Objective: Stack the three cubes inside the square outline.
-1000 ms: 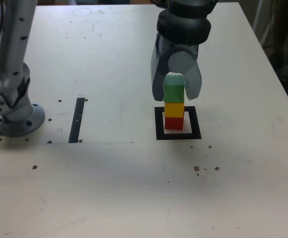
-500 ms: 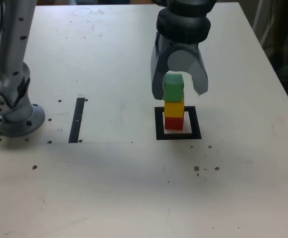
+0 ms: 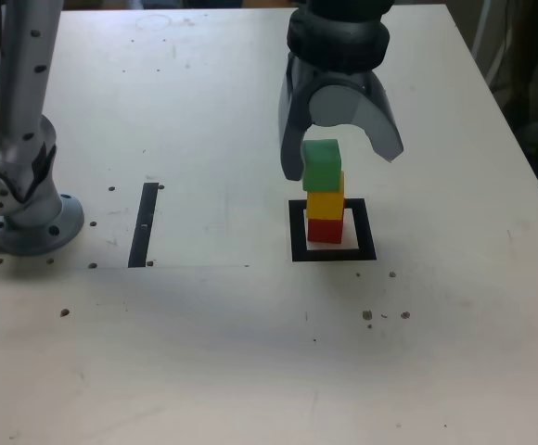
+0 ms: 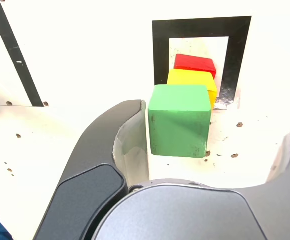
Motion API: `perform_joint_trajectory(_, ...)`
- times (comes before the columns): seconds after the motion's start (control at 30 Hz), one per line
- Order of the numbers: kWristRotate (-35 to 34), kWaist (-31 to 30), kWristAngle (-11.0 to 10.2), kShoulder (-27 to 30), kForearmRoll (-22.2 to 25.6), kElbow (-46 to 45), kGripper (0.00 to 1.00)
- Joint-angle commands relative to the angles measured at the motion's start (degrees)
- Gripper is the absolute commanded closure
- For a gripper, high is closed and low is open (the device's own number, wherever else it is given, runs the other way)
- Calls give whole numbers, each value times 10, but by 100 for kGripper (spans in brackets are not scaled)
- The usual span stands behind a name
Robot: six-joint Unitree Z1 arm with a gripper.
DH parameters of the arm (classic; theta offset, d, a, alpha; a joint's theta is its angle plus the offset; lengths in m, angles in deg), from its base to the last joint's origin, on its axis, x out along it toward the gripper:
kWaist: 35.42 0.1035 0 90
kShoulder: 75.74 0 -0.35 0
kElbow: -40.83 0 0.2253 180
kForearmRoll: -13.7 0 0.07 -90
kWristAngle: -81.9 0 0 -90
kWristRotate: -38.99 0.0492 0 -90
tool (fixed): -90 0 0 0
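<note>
Three cubes stand stacked inside the black square outline point(image 3: 333, 252): the red cube point(image 3: 325, 229) at the base, the yellow cube point(image 3: 326, 204) on it, the green cube point(image 3: 322, 166) on top. My gripper point(image 3: 343, 165) hangs around the green cube, open, jaws spread wide; the finger on the exterior view's left sits close against the cube, the other stands well off. In the wrist view the green cube point(image 4: 179, 120) fills the middle, with the yellow cube point(image 4: 196, 80), the red cube point(image 4: 195, 62) and the outline point(image 4: 160, 50) beyond it.
The arm's grey base point(image 3: 23, 218) stands at the exterior view's left. A thin black tape strip point(image 3: 145, 224) lies between the base and the outline; it also shows in the wrist view as a thin strip point(image 4: 12, 47). Small dark specks dot the white table point(image 3: 250, 352).
The jaws have spread apart from around the green cube, letting it go, and the gripper has risen slightly. The stack has stayed in place.
</note>
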Motion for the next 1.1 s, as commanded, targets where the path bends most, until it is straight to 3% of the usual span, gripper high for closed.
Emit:
perform_joint_trajectory(0.0,-2,1,-2,7,6,0,1)
perform_joint_trajectory(0.4,-4,0,-11,110,43,-23,1)
perform_joint_trajectory(0.7,2,-2,-16,209,40,-179,1)
perform_joint_trajectory(1.07,1,-4,-21,336,-55,-420,1)
